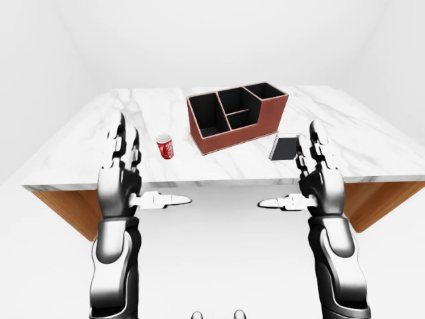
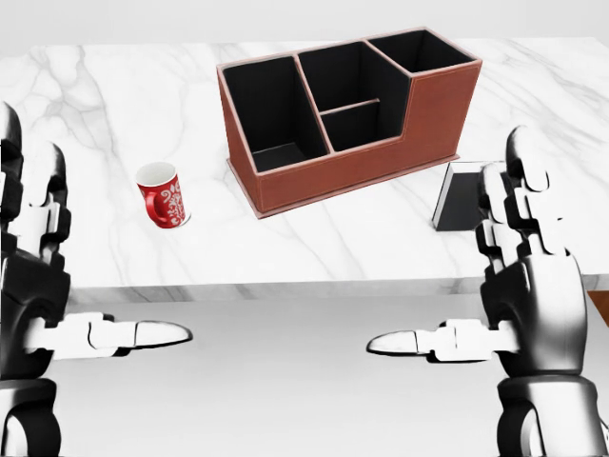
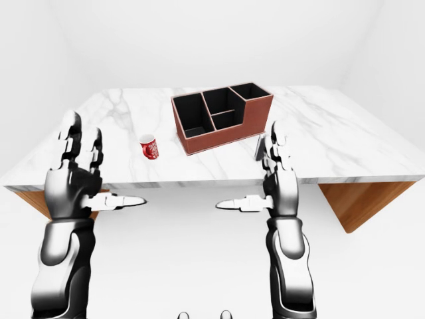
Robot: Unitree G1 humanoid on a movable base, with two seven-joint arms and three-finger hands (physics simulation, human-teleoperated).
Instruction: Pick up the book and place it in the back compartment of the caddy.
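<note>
Approach stage: book not yet grasped.
Both hands' fingers are spread open; the right hand (image 2: 528,286) must be brought onto the black book (image 1: 284,147) beside the caddy (image 2: 347,114).

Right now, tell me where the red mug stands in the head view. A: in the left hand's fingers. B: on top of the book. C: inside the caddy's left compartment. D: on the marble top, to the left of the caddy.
D: the red mug stands by itself on the marble top, left of the caddy, clear of the book and of the open left hand.
</note>
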